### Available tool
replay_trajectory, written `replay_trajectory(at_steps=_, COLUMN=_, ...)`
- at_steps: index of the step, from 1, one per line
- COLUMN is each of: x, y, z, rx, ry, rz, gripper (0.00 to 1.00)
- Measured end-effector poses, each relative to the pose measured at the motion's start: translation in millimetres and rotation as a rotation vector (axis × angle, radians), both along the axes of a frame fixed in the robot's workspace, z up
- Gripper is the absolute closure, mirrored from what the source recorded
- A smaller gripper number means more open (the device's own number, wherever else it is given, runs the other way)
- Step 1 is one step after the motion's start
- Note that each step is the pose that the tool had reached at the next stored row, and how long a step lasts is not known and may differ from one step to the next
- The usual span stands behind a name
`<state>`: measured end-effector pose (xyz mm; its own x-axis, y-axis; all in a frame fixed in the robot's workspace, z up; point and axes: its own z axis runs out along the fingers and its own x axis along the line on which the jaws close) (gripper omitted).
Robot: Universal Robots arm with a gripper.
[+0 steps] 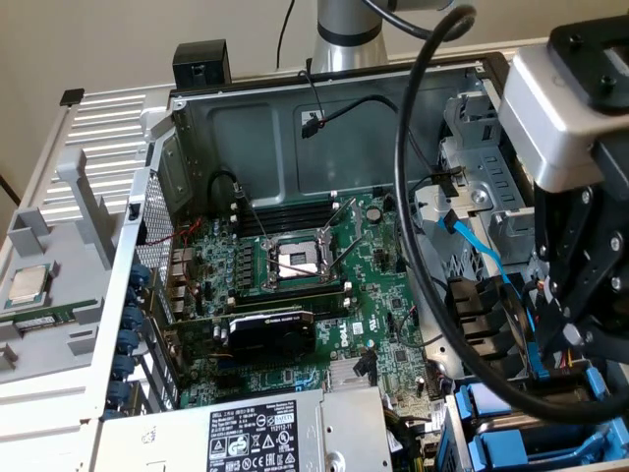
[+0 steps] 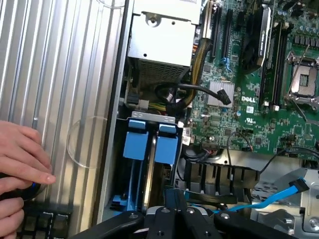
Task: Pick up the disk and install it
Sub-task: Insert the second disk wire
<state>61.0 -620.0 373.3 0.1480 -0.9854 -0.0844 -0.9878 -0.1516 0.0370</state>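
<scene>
The disk (image 2: pixel 166 144) stands on edge in the drive bay at the case's corner. Its blue plastic carrier shows beside a second blue carrier (image 2: pixel 135 142). In the exterior view the blue carriers and the silver disk (image 1: pixel 516 423) lie low at the right, under the arm. My gripper (image 2: pixel 175 196) hovers above that bay with its black fingers drawn together, not touching the disk. The exterior view has the gripper (image 1: pixel 545 366) just above the bay, its tips partly hidden by cables.
The open case holds the motherboard (image 1: pixel 295 265), a black graphics card (image 1: pixel 270 329) and the power supply (image 1: pixel 256 433). A blue cable (image 2: pixel 269 201) and thick black cables (image 1: pixel 413 197) run close to the gripper. A person's hand (image 2: pixel 20 159) rests on the ribbed panel outside the case.
</scene>
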Motion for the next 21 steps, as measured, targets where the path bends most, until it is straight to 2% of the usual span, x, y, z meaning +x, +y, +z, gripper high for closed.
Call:
replay_trajectory(at_steps=10, x=0.0, y=0.0, z=0.0, rx=0.0, ry=-0.0005, rz=0.182, gripper=0.89)
replay_trajectory(at_steps=19, x=0.0, y=0.0, z=0.0, rx=0.0019, ry=-0.0118, rz=0.345, gripper=0.89)
replay_trajectory(at_steps=21, x=0.5, y=0.0, z=0.1, rx=0.0009, ry=-0.018, rz=0.361, gripper=0.89)
